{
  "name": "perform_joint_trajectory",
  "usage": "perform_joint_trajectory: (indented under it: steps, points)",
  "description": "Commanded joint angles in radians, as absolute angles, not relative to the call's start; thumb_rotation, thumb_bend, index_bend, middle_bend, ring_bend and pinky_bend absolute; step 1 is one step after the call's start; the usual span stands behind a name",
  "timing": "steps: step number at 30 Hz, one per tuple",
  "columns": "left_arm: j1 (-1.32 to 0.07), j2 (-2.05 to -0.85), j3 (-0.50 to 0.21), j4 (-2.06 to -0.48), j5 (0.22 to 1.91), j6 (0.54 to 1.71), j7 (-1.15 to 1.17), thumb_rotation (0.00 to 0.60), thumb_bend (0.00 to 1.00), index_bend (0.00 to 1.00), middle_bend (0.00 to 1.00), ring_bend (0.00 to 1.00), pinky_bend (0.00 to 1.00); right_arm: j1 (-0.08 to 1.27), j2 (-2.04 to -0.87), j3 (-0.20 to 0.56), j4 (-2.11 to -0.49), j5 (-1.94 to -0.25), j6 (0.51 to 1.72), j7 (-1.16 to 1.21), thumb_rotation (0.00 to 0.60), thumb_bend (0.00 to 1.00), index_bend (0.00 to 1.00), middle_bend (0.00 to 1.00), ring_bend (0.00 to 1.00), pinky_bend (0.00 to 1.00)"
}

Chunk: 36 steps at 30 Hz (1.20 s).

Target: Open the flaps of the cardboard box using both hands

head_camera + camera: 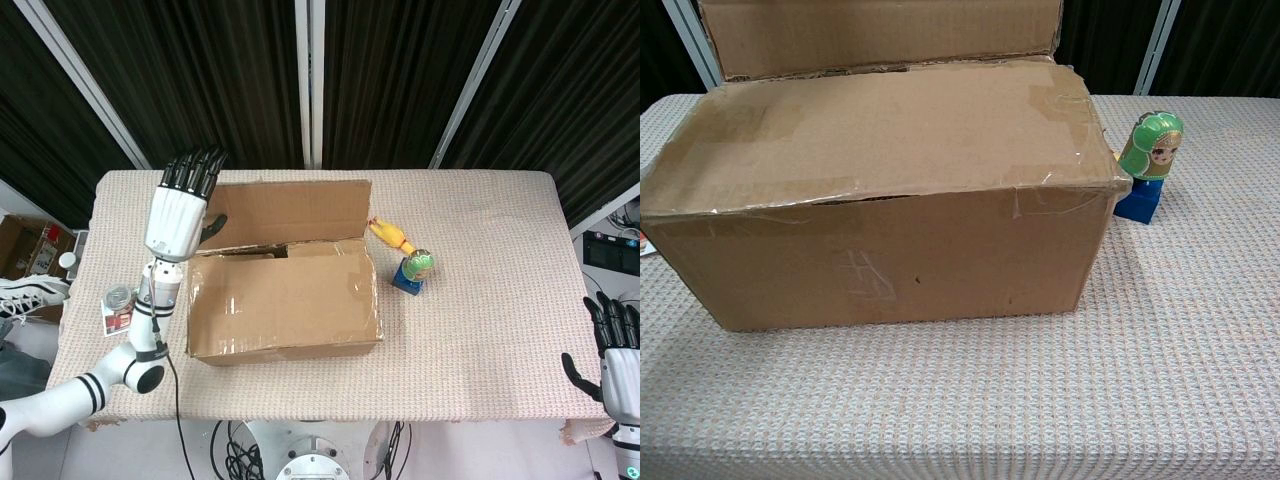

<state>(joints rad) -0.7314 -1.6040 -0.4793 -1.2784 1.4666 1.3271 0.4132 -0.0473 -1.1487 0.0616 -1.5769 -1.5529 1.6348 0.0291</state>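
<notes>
The cardboard box [285, 305] stands on the table's near left part and fills most of the chest view [880, 200]. Its far flap [290, 212] stands upright [880, 35]; the near flap [880, 135] still lies flat over the top. My left hand [180, 215] is raised at the far flap's left end with fingers stretched out, the thumb by the flap, holding nothing. My right hand [618, 365] hangs off the table's near right corner, fingers apart and empty. Neither hand shows in the chest view.
A green doll on a blue block [412, 270] [1150, 160] and a yellow rubber chicken [390, 235] sit just right of the box. A small tin and a card [122, 305] lie at the table's left edge. The table [480, 330] is covered in woven cloth.
</notes>
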Motion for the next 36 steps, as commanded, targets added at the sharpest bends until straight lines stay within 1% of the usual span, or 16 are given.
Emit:
perform_joint_trajectory:
  steps: [1, 5, 8, 13, 15, 18, 19, 22, 26, 27, 28, 30, 31, 32, 34, 36]
  points:
    - [-0.753, -1.590, -0.489, -1.269, 1.436, 1.306, 0.416, 0.600, 0.06, 0.06, 0.12, 0.12, 0.19, -0.047, -1.147, 0.061, -1.577, -1.561, 1.639, 0.034, 0.600, 0.25, 0.00, 0.00, 0.00, 0.00]
    - [-0.719, -1.534, -0.465, -1.327, 1.431, 1.327, 0.411, 0.600, 0.06, 0.06, 0.12, 0.12, 0.19, -0.037, -1.144, 0.061, -1.572, -1.582, 1.640, 0.046, 0.600, 0.25, 0.00, 0.00, 0.00, 0.00]
    - [-0.664, -1.457, -0.435, -1.434, 1.388, 1.304, 0.390, 0.600, 0.07, 0.06, 0.12, 0.12, 0.19, -0.018, -1.132, 0.055, -1.574, -1.633, 1.640, 0.068, 0.600, 0.23, 0.00, 0.00, 0.00, 0.00]
    - [-0.518, -1.249, -0.357, -1.653, 1.323, 1.253, 0.239, 0.600, 0.04, 0.08, 0.12, 0.12, 0.20, 0.042, -1.072, 0.051, -1.641, -1.737, 1.614, 0.058, 0.600, 0.19, 0.00, 0.00, 0.00, 0.00]
    - [-0.467, -1.188, -0.316, -1.660, 1.348, 1.257, 0.146, 0.600, 0.04, 0.09, 0.12, 0.12, 0.20, 0.074, -1.034, 0.055, -1.689, -1.766, 1.584, 0.056, 0.600, 0.19, 0.00, 0.00, 0.00, 0.00]
    - [-0.380, -1.125, -0.247, -1.645, 1.369, 1.287, 0.032, 0.600, 0.04, 0.10, 0.12, 0.12, 0.20, 0.143, -0.958, 0.071, -1.797, -1.804, 1.508, 0.036, 0.600, 0.30, 0.00, 0.00, 0.00, 0.00]
    - [-0.348, -1.105, -0.220, -1.639, 1.374, 1.298, -0.003, 0.600, 0.03, 0.10, 0.12, 0.12, 0.20, 0.175, -0.929, 0.083, -1.844, -1.810, 1.469, 0.024, 0.600, 0.37, 0.00, 0.00, 0.00, 0.00]
    - [-0.275, -1.066, -0.156, -1.629, 1.389, 1.322, -0.088, 0.600, 0.00, 0.10, 0.12, 0.12, 0.20, 0.266, -0.868, 0.128, -1.958, -1.783, 1.349, -0.004, 0.600, 0.48, 0.00, 0.01, 0.00, 0.00]
    - [-0.199, -1.046, -0.095, -1.607, 1.415, 1.370, -0.168, 0.600, 0.00, 0.10, 0.12, 0.12, 0.20, 0.402, -0.827, 0.202, -2.070, -1.671, 1.164, -0.018, 0.600, 0.50, 0.00, 0.05, 0.00, 0.00]
    - [-0.184, -1.044, -0.085, -1.600, 1.422, 1.385, -0.178, 0.600, 0.00, 0.10, 0.12, 0.12, 0.20, 0.435, -0.823, 0.220, -2.088, -1.635, 1.120, -0.021, 0.600, 0.49, 0.00, 0.05, 0.00, 0.00]
    - [-0.165, -1.043, -0.072, -1.592, 1.432, 1.405, -0.187, 0.600, 0.00, 0.10, 0.12, 0.12, 0.20, 0.478, -0.821, 0.246, -2.108, -1.580, 1.065, -0.030, 0.600, 0.43, 0.00, 0.06, 0.00, 0.00]
    - [-0.136, -1.036, -0.053, -1.586, 1.449, 1.436, -0.198, 0.600, 0.00, 0.10, 0.12, 0.12, 0.20, 0.557, -0.830, 0.290, -2.131, -1.474, 0.974, -0.064, 0.600, 0.25, 0.00, 0.07, 0.00, 0.00]
    - [-0.125, -1.032, -0.046, -1.586, 1.456, 1.448, -0.202, 0.600, 0.00, 0.10, 0.12, 0.12, 0.20, 0.592, -0.840, 0.307, -2.134, -1.426, 0.938, -0.081, 0.600, 0.13, 0.00, 0.08, 0.00, 0.00]
    - [-0.116, -1.029, -0.040, -1.587, 1.463, 1.459, -0.206, 0.600, 0.00, 0.10, 0.12, 0.12, 0.20, 0.627, -0.853, 0.322, -2.135, -1.376, 0.904, -0.099, 0.600, 0.06, 0.00, 0.08, 0.00, 0.00]
    - [-0.097, -1.022, -0.031, -1.592, 1.477, 1.485, -0.210, 0.600, 0.00, 0.10, 0.12, 0.12, 0.20, 0.711, -0.884, 0.346, -2.126, -1.249, 0.826, -0.146, 0.600, 0.01, 0.00, 0.08, 0.00, 0.00]
    - [-0.083, -1.020, -0.025, -1.599, 1.492, 1.509, -0.208, 0.600, 0.00, 0.10, 0.12, 0.12, 0.20, 0.795, -0.915, 0.359, -2.112, -1.114, 0.761, -0.190, 0.600, 0.00, 0.00, 0.08, 0.00, 0.00]
